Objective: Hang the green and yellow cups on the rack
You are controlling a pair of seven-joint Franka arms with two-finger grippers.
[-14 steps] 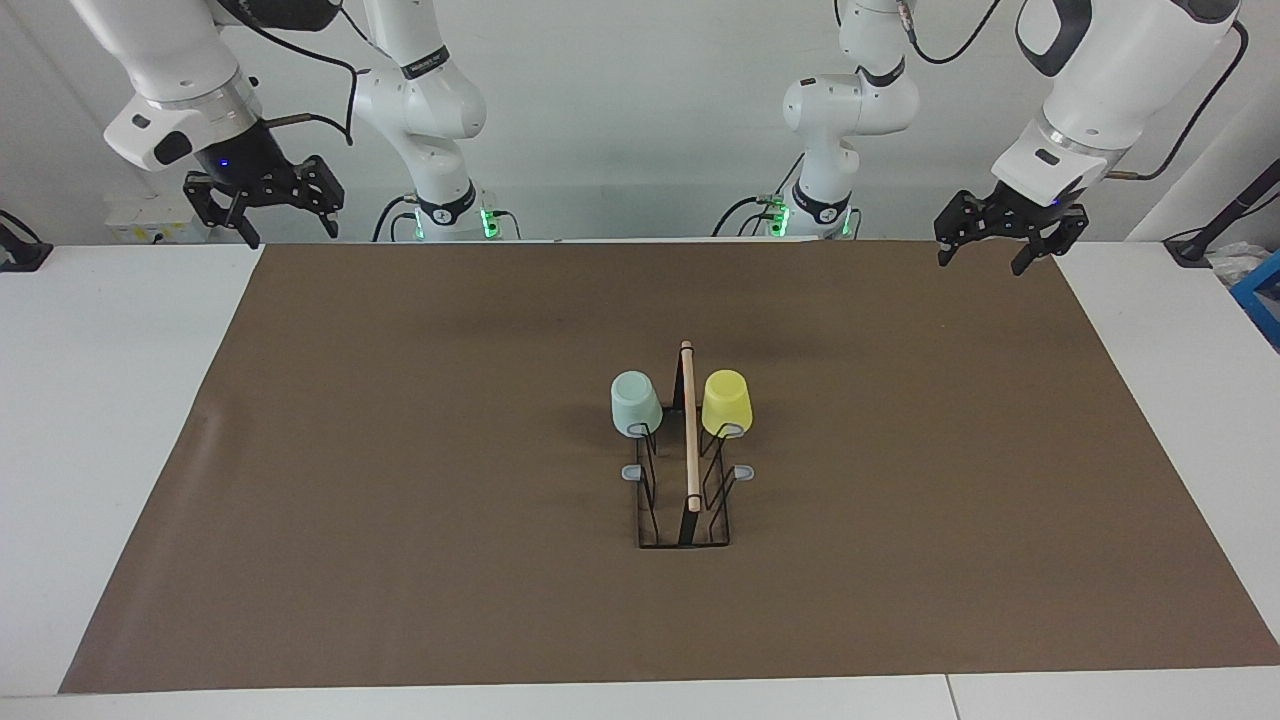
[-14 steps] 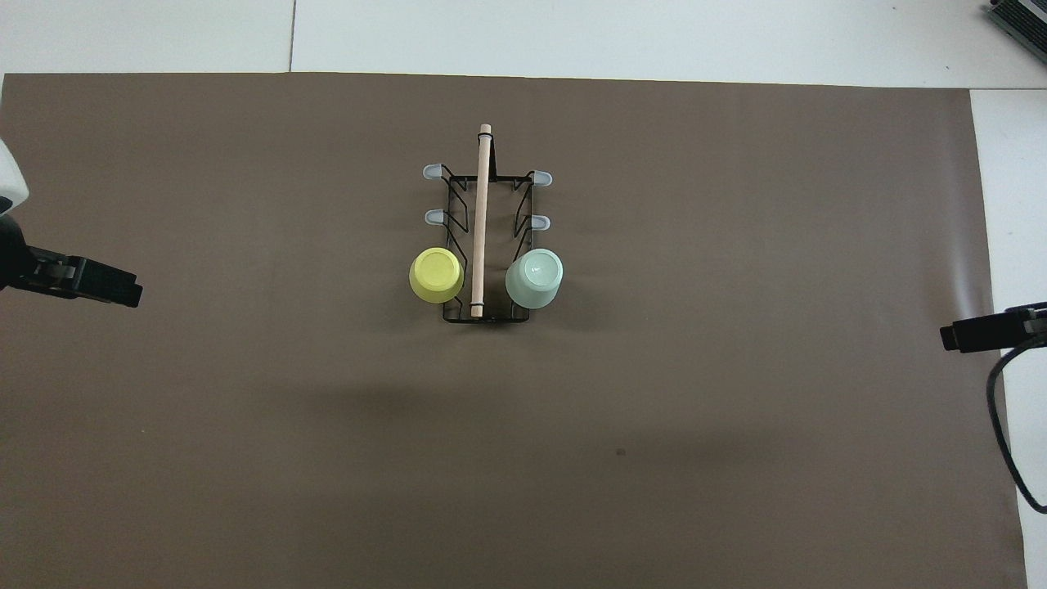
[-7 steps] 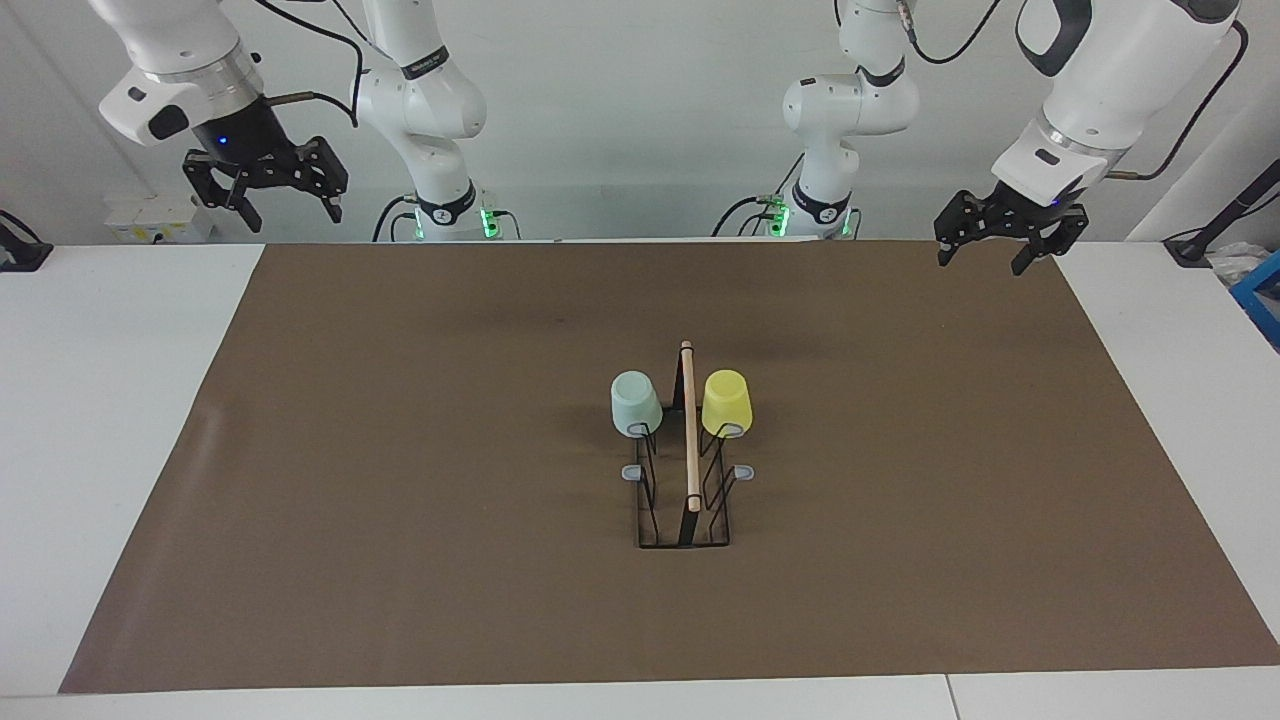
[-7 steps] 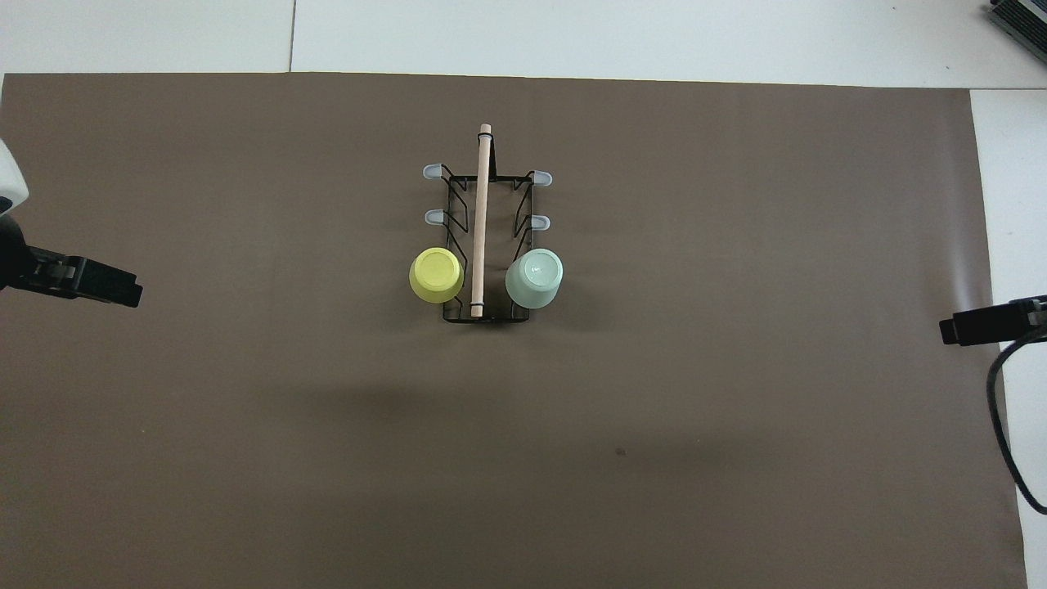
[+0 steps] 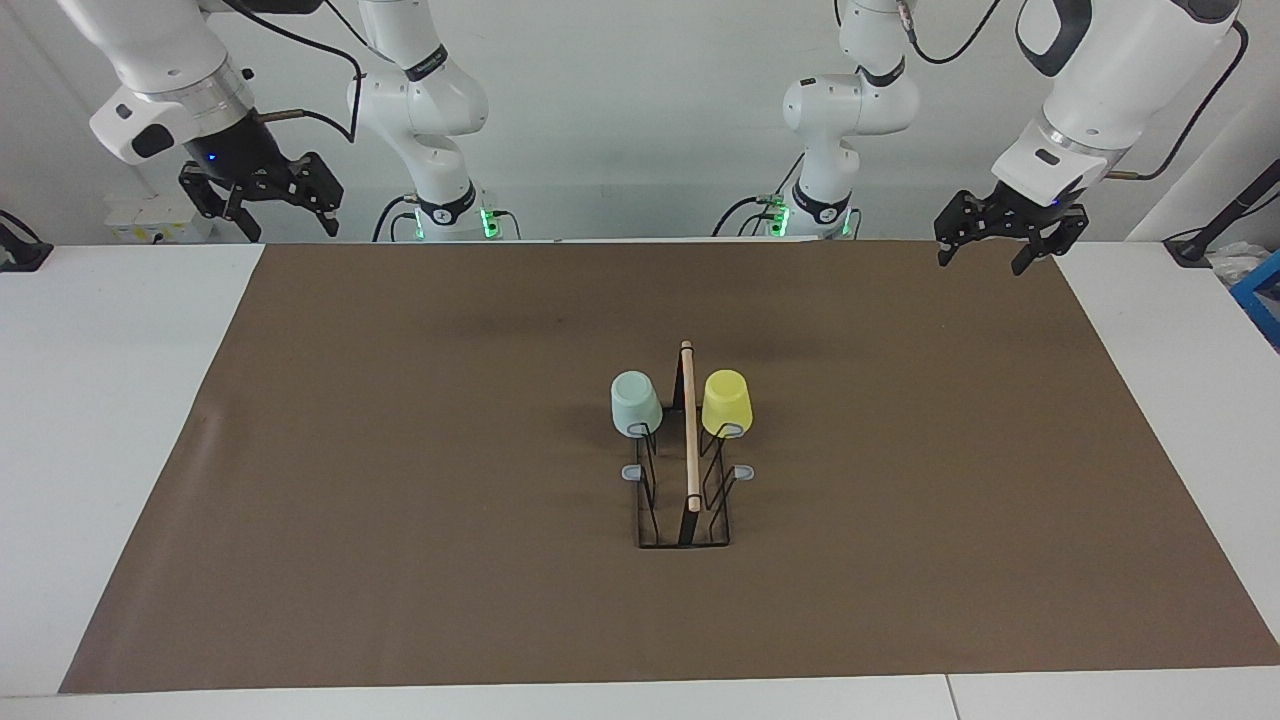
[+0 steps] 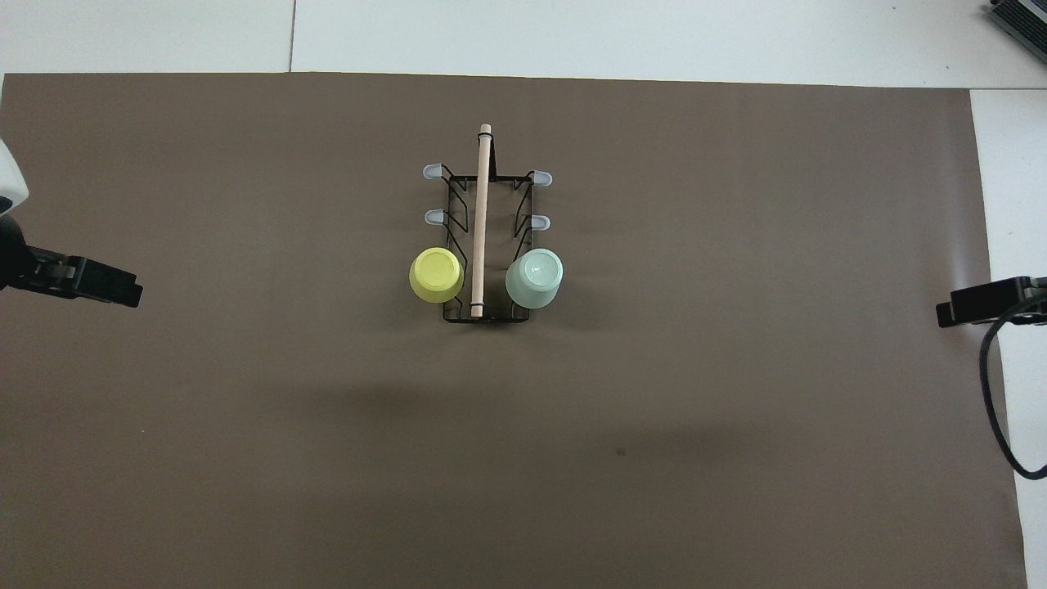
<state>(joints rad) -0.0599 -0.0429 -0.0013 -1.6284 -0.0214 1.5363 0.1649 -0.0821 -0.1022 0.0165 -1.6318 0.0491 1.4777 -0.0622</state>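
Both arms hang raised over the table, each out at its own end, and neither one is touching anything. The left gripper [image 5: 995, 252] hovers over the side of the brown paper mat [image 5: 400, 480] with its black fingers spread apart and nothing between them. The right gripper [image 5: 268, 205] hangs over the mat's side edge at its own end, its fingers likewise spread wide and bare. Well away from both grippers, roughly midway between them and out toward the middle of the mat, stands the black wire rack [image 5: 684, 500] with a long light wooden rod along its top and grey-tipped pegs sticking out at each side. Two small tapered plastic cups sit upside down on the pair of pegs closest to the robots, one on each side of the rod. The pale mint green cup [image 5: 634, 402] hangs on the side toward the right gripper, and the bright yellow cup [image 5: 725, 402] hangs on the side toward the left gripper. The other grey pegs stand bare.
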